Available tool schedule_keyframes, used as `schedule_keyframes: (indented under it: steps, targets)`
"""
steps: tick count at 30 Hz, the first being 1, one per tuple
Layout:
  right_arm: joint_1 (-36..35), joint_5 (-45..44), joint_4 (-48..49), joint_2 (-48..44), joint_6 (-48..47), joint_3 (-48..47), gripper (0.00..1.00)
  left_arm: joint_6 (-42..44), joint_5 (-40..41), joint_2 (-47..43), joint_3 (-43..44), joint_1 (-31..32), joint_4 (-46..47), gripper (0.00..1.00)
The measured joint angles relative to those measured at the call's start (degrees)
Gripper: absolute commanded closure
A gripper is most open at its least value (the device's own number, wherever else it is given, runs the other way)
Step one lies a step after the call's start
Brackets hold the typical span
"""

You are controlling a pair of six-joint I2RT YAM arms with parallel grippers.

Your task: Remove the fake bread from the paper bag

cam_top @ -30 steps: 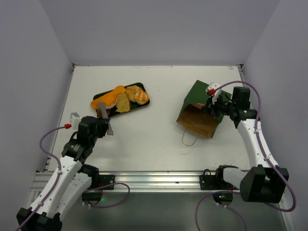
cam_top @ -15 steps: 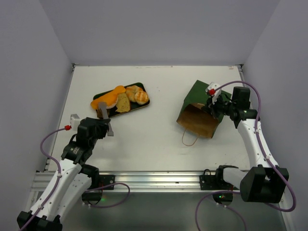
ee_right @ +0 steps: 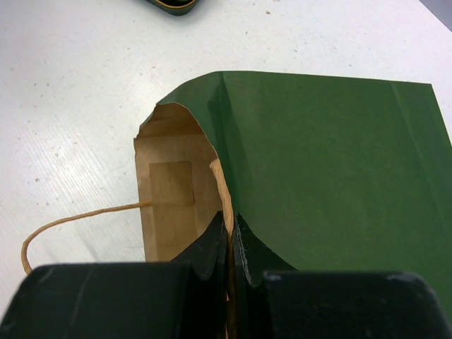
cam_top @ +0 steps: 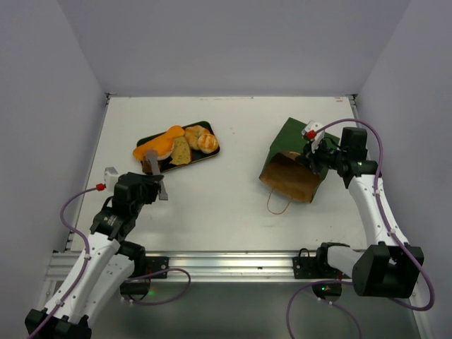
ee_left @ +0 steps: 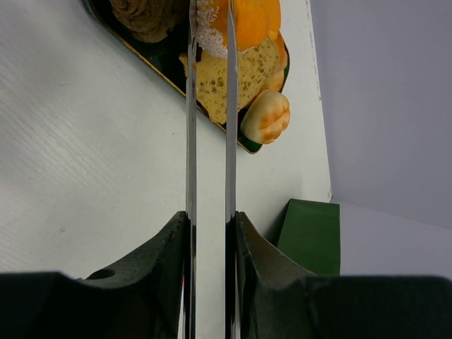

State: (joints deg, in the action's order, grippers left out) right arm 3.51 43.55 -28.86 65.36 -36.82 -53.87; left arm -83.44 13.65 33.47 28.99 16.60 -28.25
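Observation:
The fake bread lies on a dark green tray (cam_top: 212, 151): an orange loaf (cam_top: 159, 145), a tan slice (cam_top: 180, 150) and golden rolls (cam_top: 202, 139). The left wrist view shows the slice (ee_left: 244, 70), a roll (ee_left: 267, 116) and a dark brown chunk (ee_left: 148, 18). My left gripper (cam_top: 152, 168) points at the tray's near corner, its thin blades (ee_left: 210, 28) slightly open with nothing between them. The paper bag (cam_top: 293, 159) lies on its side at the right. My right gripper (cam_top: 311, 152) is shut on its upper rim (ee_right: 231, 215). The brown inside (ee_right: 169, 198) looks bare.
A twine handle (cam_top: 277, 206) loops out of the bag's mouth onto the white table (cam_top: 226, 191), also in the right wrist view (ee_right: 70, 220). Grey walls close in the table at the left, the back and the right.
My left arm has barely moved. The right arm and the bag have stayed still.

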Motion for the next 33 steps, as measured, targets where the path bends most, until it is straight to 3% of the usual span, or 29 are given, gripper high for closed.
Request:
schedule_keyframes:
  steps: [12, 33]
  targets:
    - [0.0, 0.0, 0.02, 0.0, 0.0, 0.0, 1.0, -1.49, -1.01, -0.15, 0.0, 0.0, -0.04, 0.6]
    - [0.0, 0.17, 0.07, 0.0, 0.0, 0.59, 1.0, -3.02, -2.54, -0.76, -0.76, -0.04, -0.15, 0.57]
